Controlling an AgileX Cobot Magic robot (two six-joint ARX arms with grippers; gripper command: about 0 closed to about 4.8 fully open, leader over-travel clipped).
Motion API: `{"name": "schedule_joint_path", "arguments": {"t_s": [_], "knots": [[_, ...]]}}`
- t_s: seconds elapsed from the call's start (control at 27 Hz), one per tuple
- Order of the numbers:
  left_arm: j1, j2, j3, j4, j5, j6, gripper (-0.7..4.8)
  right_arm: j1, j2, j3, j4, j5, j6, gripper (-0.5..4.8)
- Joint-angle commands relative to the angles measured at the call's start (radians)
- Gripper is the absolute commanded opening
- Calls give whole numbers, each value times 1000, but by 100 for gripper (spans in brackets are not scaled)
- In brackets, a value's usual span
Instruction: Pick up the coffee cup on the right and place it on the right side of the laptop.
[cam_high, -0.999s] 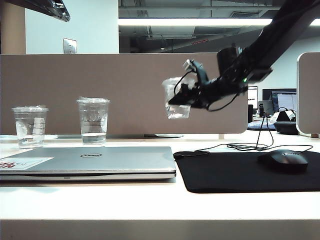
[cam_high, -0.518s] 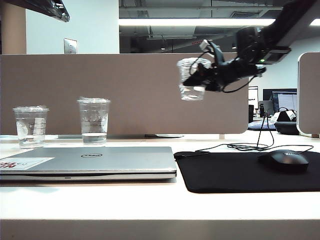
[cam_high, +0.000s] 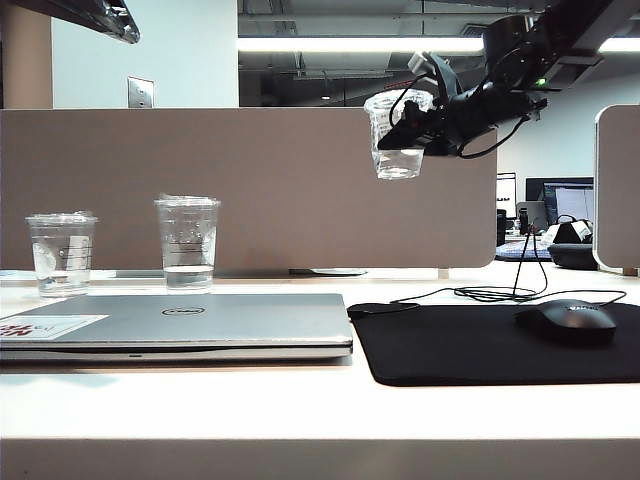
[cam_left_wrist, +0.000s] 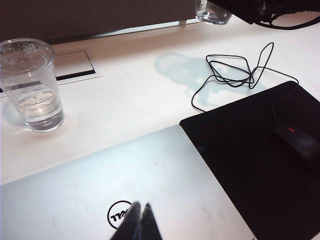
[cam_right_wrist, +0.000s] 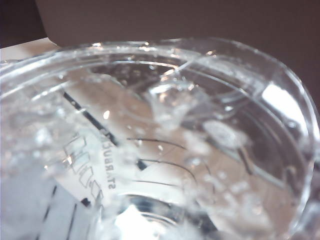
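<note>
**A:** Where's the coffee cup (cam_high: 397, 135) right now?

**B:** Upper right of the exterior view, high above the desk and in front of the grey partition (cam_high: 250, 185). The right gripper (cam_high: 420, 128) is clamped on its side, jaws partly closed around the plastic wall. The right wrist view is filled by the cup's clear rim and printed wall, so the cup sits right against that camera.

**A:** And the other arm?

**B:** The left gripper (cam_left_wrist: 140, 222) hangs over the laptop (cam_high: 180, 325) lid near the Dell logo, its fingertips pressed together on nothing.

**A:** How should the carry go?

**B:** My judgement: the cup is well above and somewhat behind its target. The spot to the right of the laptop is taken up by the black mouse pad (cam_high: 490, 340), with the mouse (cam_high: 566, 320) and a looped cable (cam_left_wrist: 235, 75) nearby. Bring it down slowly, land the base flat just beside the laptop's right edge, clear of the cable, and open only once it stands.

**A:** Orientation?

**B:** Long axis close to vertical, lid up, narrower base down, with perhaps a slight tilt. A little clear liquid sits at the bottom, so keeping it upright matters.
</note>
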Motion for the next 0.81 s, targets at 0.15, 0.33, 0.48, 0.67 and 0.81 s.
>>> {"name": "schedule_joint_path", "arguments": {"t_s": [0.15, 0.33, 0.48, 0.67, 0.81], "knots": [[1, -2, 7, 13, 0, 4, -5, 2, -122, -196, 214, 5, -9, 265], [1, -2, 7, 13, 1, 4, -5, 10, -241, -417, 317, 5, -8, 265], [1, -2, 7, 13, 0, 4, -5, 26, -346, -657, 462, 29, -8, 265], [1, -2, 7, 13, 0, 4, -5, 50, -452, -937, 616, 70, -8, 265], [1, -2, 7, 11, 0, 4, -5, 52, -462, -1048, 681, 73, 21, 265]]}}
